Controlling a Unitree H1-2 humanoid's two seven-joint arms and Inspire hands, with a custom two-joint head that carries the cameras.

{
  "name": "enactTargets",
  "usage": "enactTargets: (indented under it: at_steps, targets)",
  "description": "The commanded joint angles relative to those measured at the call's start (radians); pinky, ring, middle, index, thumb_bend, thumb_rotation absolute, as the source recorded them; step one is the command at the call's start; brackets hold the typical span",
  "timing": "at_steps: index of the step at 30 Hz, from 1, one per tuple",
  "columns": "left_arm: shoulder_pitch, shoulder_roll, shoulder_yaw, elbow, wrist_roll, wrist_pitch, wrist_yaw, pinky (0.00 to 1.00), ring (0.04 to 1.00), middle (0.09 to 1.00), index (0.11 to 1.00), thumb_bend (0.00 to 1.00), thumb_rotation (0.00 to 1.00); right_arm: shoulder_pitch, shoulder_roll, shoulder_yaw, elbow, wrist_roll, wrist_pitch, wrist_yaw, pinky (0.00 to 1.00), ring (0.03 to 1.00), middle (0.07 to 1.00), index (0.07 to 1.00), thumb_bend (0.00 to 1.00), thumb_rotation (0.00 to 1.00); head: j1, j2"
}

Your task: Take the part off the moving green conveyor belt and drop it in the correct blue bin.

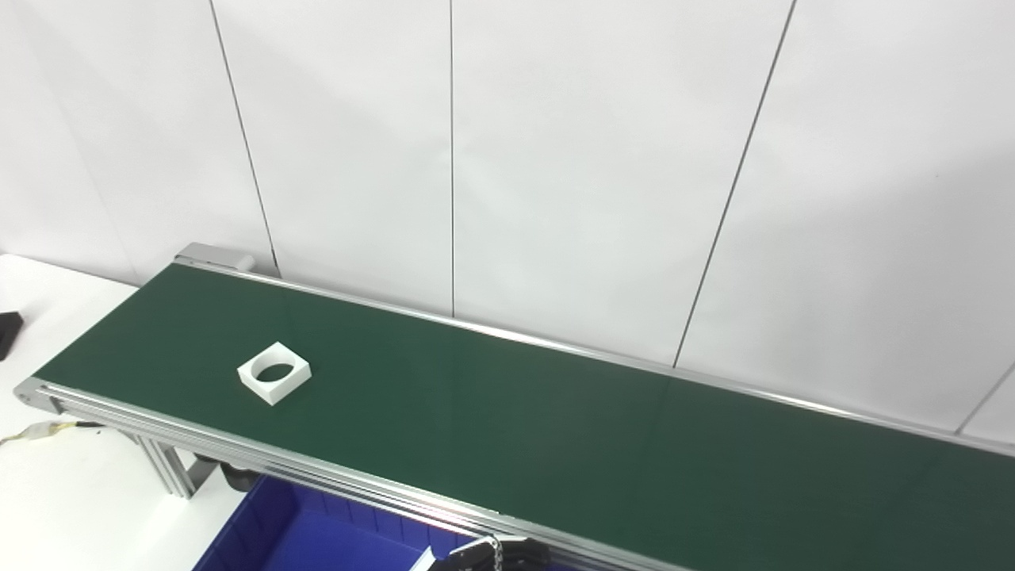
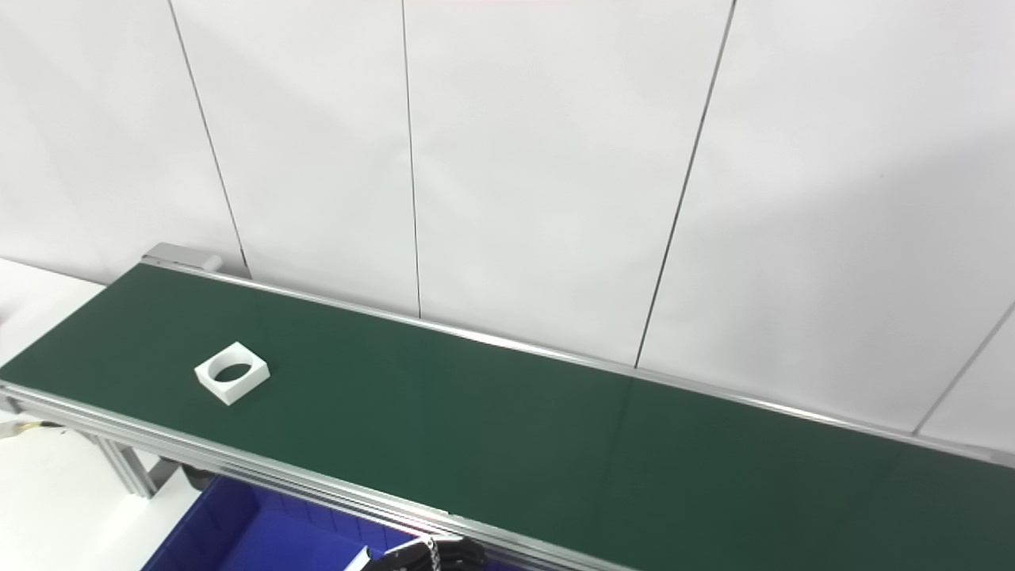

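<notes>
Only one robot hand [image 1: 492, 553] is glimpsed, dark at the bottom edge; which arm it belongs to, and whether open or closed, cannot be told. Beyond it, the blue bin [image 1: 301, 531] is seen below the belt [image 1: 555, 428]. Farther left, the white part [image 1: 274, 372] is carried, probably light and rigid, best pinched across its outer walls.

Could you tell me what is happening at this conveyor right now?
Nothing is being handled yet. A white square part with a round hole lies alone near the left end of the green conveyor belt. Below the belt's near rail, a blue bin waits. Only a dark tip of a robot hand shows at the bottom edge, well apart from the part; whether it is open cannot be told.
</notes>
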Motion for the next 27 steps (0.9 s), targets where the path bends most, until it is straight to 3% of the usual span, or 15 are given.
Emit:
enactTargets:
  at_steps: [1,9,17,27]
  targets:
    - [-0.012,-0.001,-0.004,-0.011,0.010,-0.039,0.016,0.67,0.726,0.755,0.741,0.97,0.09,-0.010,0.000,-0.007,-0.012,0.013,-0.055,-0.008,0.82,0.873,0.909,0.975,0.95,0.25,-0.003,0.000]
    - [-0.013,0.001,-0.011,-0.015,0.014,-0.039,0.024,0.67,0.725,0.756,0.741,0.97,0.09,-0.010,-0.003,-0.007,-0.016,0.011,-0.056,-0.006,0.81,0.875,0.912,0.979,0.95,0.23,-0.002,-0.004]
    - [-0.012,-0.006,-0.005,-0.088,0.002,-0.039,0.033,0.69,0.733,0.753,0.741,0.96,0.09,-0.017,-0.008,0.001,-0.004,0.014,-0.064,-0.025,0.79,0.857,0.897,0.967,0.96,0.22,-0.009,-0.006]
    - [-0.041,-0.007,0.032,-0.211,0.148,-0.039,0.215,0.65,0.720,0.737,0.731,1.00,0.19,-0.020,-0.011,0.008,-0.014,0.011,-0.063,-0.030,0.78,0.849,0.898,0.962,0.96,0.22,-0.021,-0.004]
